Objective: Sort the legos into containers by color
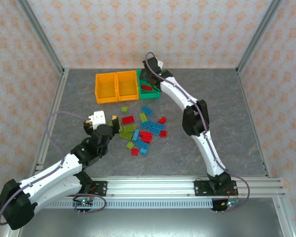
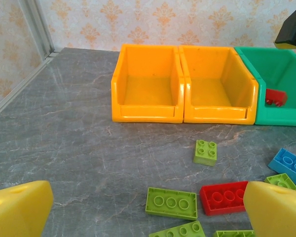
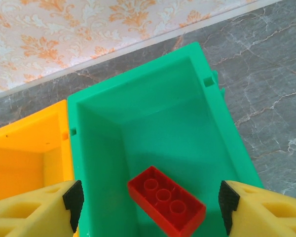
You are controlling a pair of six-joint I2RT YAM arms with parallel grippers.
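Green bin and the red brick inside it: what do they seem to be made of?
Green bin: probably moulded plastic, smooth and slightly glossy; even colour, thin walls. Red brick: hard plastic by the look, shiny, with crisp moulded studs catching light.

White arms point(image 1: 175, 93), black joints point(image 1: 193, 121), yellow fingers point(image 3: 271, 212)

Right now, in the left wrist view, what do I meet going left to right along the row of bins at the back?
first orange-yellow bin → second orange-yellow bin → green bin, with a red lego lying inside it.
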